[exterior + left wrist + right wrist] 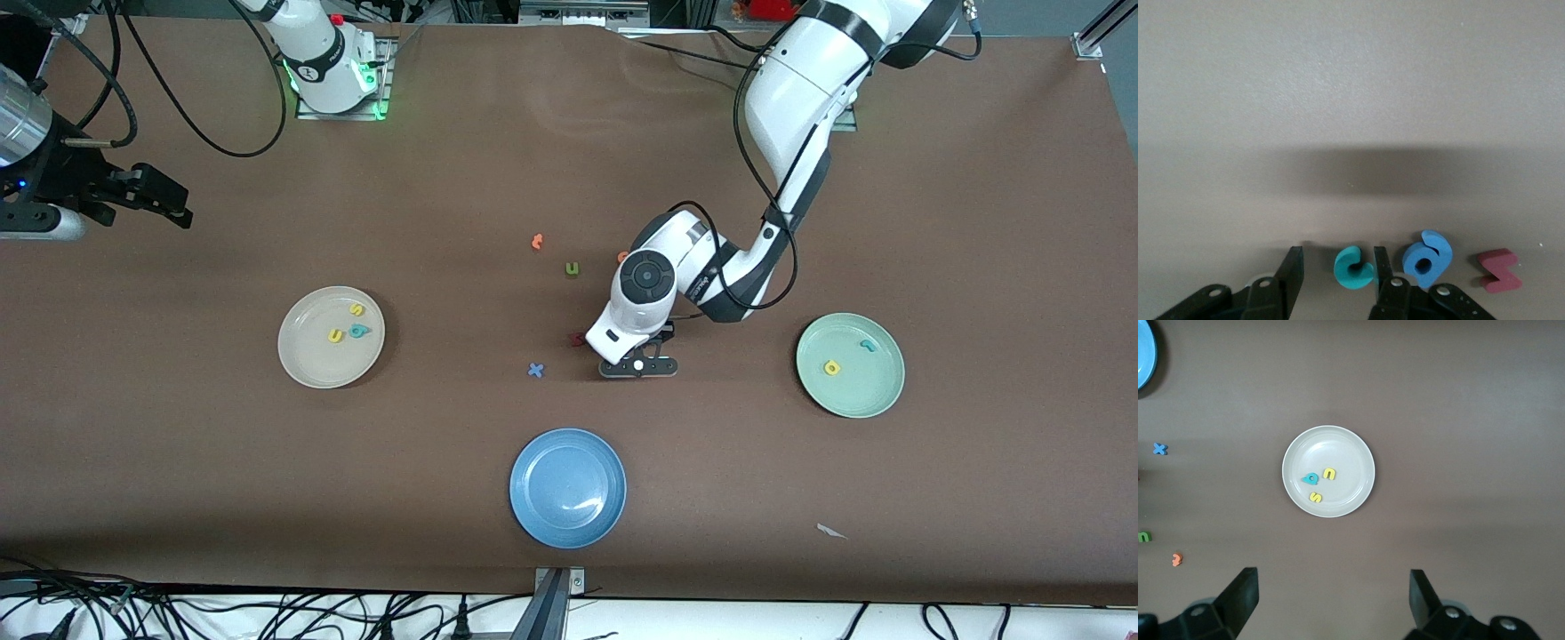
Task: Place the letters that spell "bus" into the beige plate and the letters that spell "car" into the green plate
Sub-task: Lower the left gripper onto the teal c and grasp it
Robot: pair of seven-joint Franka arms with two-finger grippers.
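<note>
Teal c [1353,268] lies on the table between the parted fingers of the left gripper [1336,272], not yet clamped, beside a blue round letter [1428,257] and a maroon letter [1499,271]. Beige plate [298,364] holds the teal b [358,331], yellow u [335,335] and yellow s [356,309]. Green plate [867,391] holds the yellow a [832,367] and teal r [867,345]. Right gripper [1333,597] waits, spread wide, above the beige plate's end of the table.

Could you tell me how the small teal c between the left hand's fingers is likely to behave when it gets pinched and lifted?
The teal c looks like thick foam, so it is probably very light and may squash slightly. Lying flat on the table, it seems unlikely to roll. The left hand straddles it closely beside a blue letter, which might get nudged.
</note>
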